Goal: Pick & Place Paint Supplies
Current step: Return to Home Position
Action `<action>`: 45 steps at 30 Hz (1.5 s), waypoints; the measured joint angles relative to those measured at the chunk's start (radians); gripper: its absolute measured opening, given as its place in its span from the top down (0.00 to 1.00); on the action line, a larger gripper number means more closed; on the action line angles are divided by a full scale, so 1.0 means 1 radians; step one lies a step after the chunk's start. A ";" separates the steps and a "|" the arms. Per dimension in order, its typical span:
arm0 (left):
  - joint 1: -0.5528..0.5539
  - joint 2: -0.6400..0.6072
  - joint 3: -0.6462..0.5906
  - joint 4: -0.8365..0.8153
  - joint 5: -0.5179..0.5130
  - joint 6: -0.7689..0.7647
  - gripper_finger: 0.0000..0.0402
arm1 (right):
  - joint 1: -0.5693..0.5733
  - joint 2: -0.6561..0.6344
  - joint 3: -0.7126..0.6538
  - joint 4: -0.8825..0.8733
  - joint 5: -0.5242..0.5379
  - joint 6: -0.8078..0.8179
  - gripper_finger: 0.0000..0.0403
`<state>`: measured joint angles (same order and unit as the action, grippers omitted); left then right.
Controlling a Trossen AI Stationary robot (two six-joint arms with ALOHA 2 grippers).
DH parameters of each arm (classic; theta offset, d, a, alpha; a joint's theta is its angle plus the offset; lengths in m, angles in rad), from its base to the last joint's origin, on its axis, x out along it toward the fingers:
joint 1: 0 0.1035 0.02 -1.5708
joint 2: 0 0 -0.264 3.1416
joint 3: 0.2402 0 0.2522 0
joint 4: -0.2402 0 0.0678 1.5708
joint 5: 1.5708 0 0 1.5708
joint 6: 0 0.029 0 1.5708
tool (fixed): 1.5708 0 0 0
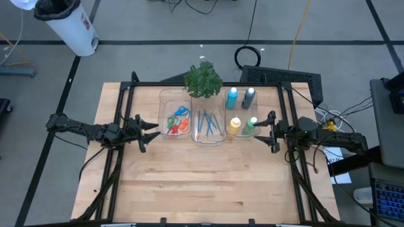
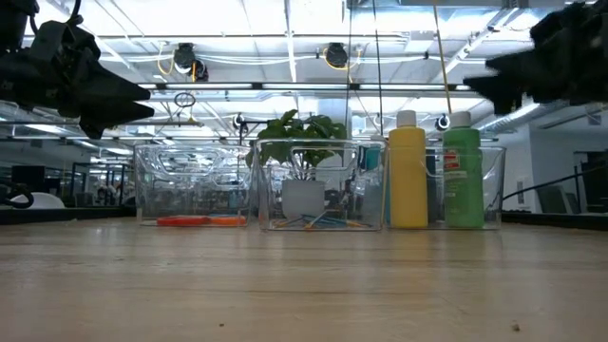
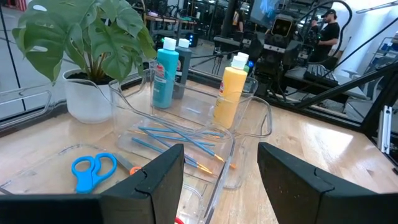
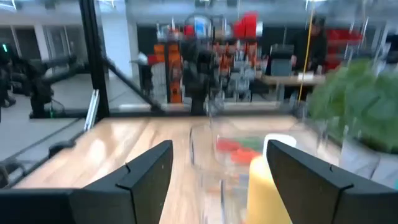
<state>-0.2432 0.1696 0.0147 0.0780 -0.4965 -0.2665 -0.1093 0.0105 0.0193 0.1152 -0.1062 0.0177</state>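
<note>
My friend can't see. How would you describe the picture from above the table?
Three clear bins line a wooden table: scissors in the left, blue paintbrushes in the middle, four paint bottles in the right. A leafy plant stands behind; the left gripper and right gripper hang open at either end.

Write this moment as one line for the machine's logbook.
left gripper: open, beside left bin | right gripper: open, beside right bin | scissors: in left bin | brushes: in middle bin | paint bottles: upright in right bin
</note>
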 joint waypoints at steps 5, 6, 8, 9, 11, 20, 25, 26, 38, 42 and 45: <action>0.000 0.000 0.000 0.000 0.000 0.000 0.47 | 0.000 0.000 -0.001 -0.064 0.005 0.025 0.38; 0.000 0.000 0.000 0.000 0.000 0.000 0.47 | 0.000 0.005 -0.001 -0.070 0.005 0.029 0.38; 0.000 0.000 0.000 0.000 0.000 0.000 0.47 | 0.000 0.012 -0.002 -0.069 0.004 0.031 0.38; 0.000 0.000 0.000 0.000 0.000 0.000 0.47 | 0.000 0.014 -0.002 -0.067 0.004 0.030 0.38; 0.000 0.000 0.000 0.000 0.000 0.000 0.47 | 0.000 0.016 -0.002 -0.063 0.003 0.031 0.38; 0.000 0.000 0.000 0.001 0.000 0.001 0.47 | 0.000 0.016 -0.003 -0.062 0.001 0.031 0.38; 0.000 0.000 0.000 0.001 0.000 0.001 0.47 | 0.000 0.016 -0.003 -0.062 0.001 0.031 0.38; 0.000 0.000 0.000 0.001 0.000 0.001 0.47 | 0.000 0.016 -0.003 -0.062 0.001 0.031 0.38; 0.000 0.000 0.000 0.001 0.000 0.001 0.47 | 0.000 0.016 -0.003 -0.063 0.001 0.031 0.38; 0.000 0.000 0.000 0.001 0.000 0.001 0.47 | 0.000 0.016 -0.004 -0.063 0.001 0.031 0.38; 0.000 0.000 0.000 0.001 0.000 0.001 0.47 | 0.000 0.016 -0.004 -0.063 0.001 0.031 0.38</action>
<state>-0.2432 0.1696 0.0151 0.0788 -0.4965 -0.2657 -0.1093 0.0269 0.0155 0.0525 -0.1055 0.0483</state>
